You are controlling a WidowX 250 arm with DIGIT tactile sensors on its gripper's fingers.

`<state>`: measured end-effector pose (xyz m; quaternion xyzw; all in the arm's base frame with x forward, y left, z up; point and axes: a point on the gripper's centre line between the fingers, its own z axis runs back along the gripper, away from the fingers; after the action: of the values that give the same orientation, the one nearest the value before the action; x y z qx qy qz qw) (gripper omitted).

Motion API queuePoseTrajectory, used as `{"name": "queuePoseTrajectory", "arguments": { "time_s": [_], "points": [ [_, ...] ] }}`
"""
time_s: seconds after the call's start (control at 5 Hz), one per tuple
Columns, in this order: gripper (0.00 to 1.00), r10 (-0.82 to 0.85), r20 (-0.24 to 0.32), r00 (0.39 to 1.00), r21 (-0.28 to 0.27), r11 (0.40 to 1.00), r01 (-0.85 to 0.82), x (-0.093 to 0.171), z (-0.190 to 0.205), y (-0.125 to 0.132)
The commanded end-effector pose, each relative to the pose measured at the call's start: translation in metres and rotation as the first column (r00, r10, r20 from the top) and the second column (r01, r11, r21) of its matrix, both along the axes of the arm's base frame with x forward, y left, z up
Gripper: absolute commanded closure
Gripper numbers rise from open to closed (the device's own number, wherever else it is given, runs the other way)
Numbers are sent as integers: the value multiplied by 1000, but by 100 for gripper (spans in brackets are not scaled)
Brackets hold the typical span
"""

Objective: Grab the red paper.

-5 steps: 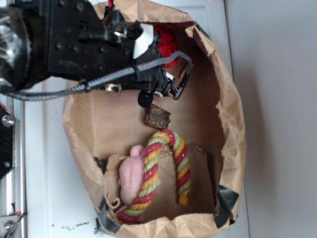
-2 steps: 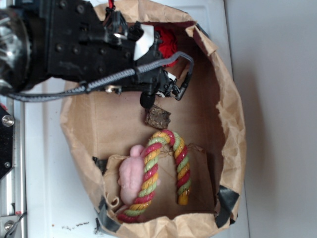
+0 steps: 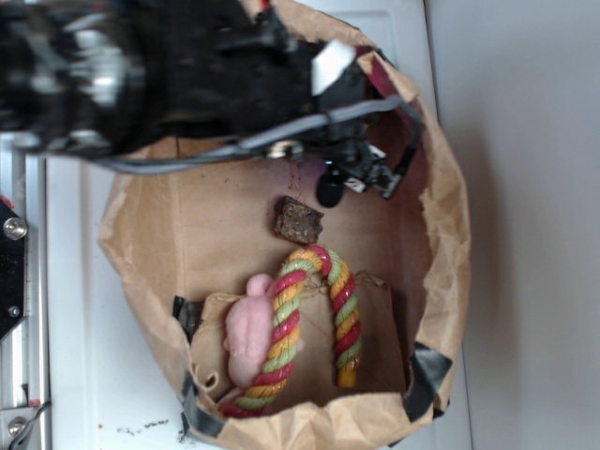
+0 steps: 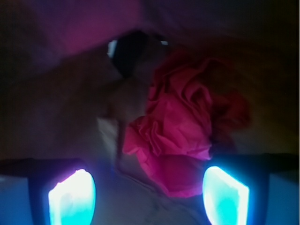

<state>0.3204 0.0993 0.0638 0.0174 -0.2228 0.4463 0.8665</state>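
Approaching the red paper (image 4: 180, 140), grasp not yet made. Landmark is the brown paper bag (image 3: 441, 234) lying open on the white desk (image 3: 84, 375). The red paper sits at the bag's far inner end, up against the creased wall; in the wrist view it lies ahead of the gripper (image 4: 149, 196), offset toward the right glowing fingertip (image 4: 224, 194). Jaws are spread wide with nothing between them; the wad's lower edge sits just above the gap but no pad touches it.

My read of the next move: push a little deeper into the bag, shift slightly so the wad centres between the jaws, then close. The paper is soft, so it should crush and hold; the risk is pinching the bag wall too.

Elsewhere in the bag: brown rough chunk (image 3: 298, 219) near the middle, twisted rope (image 3: 309, 319) and fuzzy pink lump (image 3: 248, 330) toward the mouth end, well apart from the target.

Hidden or unclear: in the exterior view the blurred black arm (image 3: 169, 75) covers nearly all the red paper. The wrist view is dark and colour-tinted, and the jaws' bases are cut off at the bottom edge.
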Motion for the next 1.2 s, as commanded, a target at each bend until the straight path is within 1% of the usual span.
{"name": "queuePoseTrajectory", "arguments": {
  "time_s": [0.0, 0.2, 0.4, 0.6, 0.8, 1.0],
  "points": [
    [0, -3, 54, 999, 41, 999, 1, 18, 19, 22],
    [0, 3, 34, 999, 74, 997, -5, 7, 13, 24],
    [0, 2, 23, 1000, 95, 995, -4, 18, 12, 44],
    [0, 6, 21, 1000, 100, 995, -8, 13, 14, 44],
    [0, 20, 23, 1000, 94, 995, -22, 18, 15, 47],
    [0, 37, 16, 999, 102, 994, -39, 30, 12, 58]
  ]
}}
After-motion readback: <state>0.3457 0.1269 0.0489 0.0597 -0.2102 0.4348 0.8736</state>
